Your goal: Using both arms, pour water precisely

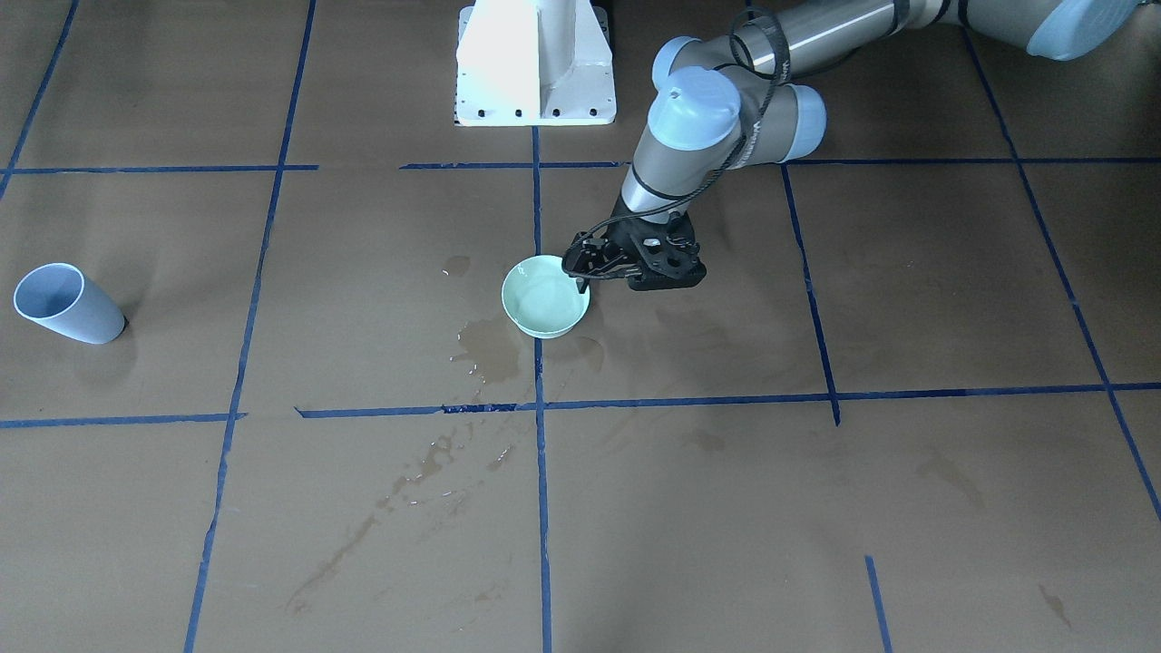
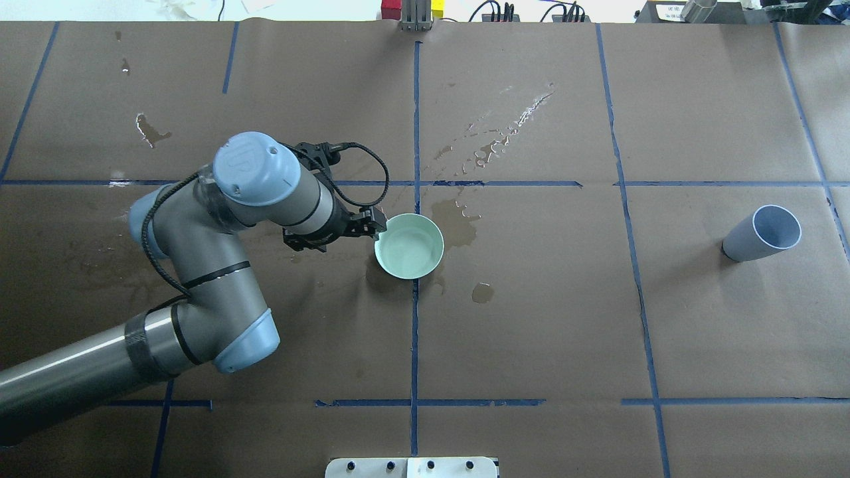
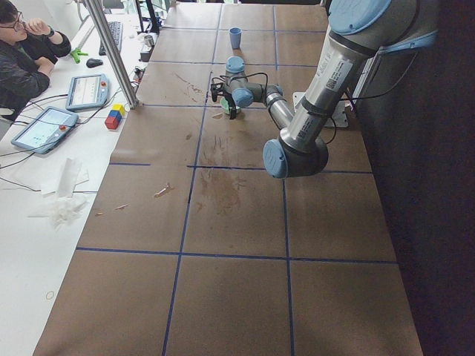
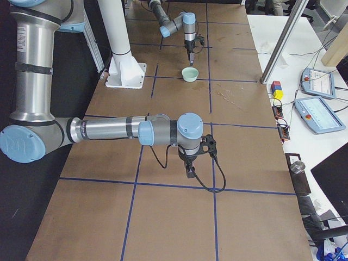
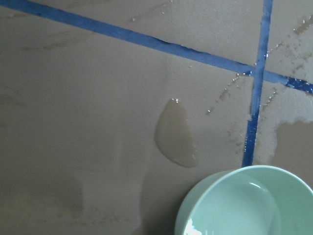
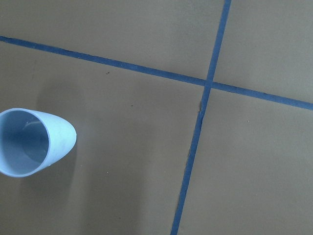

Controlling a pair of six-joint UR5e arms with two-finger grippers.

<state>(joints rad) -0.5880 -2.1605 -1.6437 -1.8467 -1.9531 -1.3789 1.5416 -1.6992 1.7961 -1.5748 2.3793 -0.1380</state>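
A pale green bowl [image 1: 544,299] [image 2: 408,247] stands near the table's middle. The left wrist view shows it with a faint glossy sheen of water [image 5: 234,215] inside. My left gripper [image 1: 581,283] [image 2: 377,226] is low at the bowl's rim on the robot's left side, with a fingertip [image 1: 583,288] touching or just over the rim. I cannot tell how its jaws stand. A light blue cup [image 1: 63,304] [image 2: 764,234] [image 6: 29,142] stands far off on the robot's right. My right gripper [image 4: 188,173] shows only in the exterior right view, high over the paper and away from the cup. I cannot tell its state.
Brown paper with blue tape lines covers the table. Dark wet stains [image 2: 458,229] and glossy droplets [image 2: 511,126] lie around and beyond the bowl. The white pedestal base [image 1: 535,63] stands at the robot's edge. A person [image 3: 22,59] sits by tablets beside the table.
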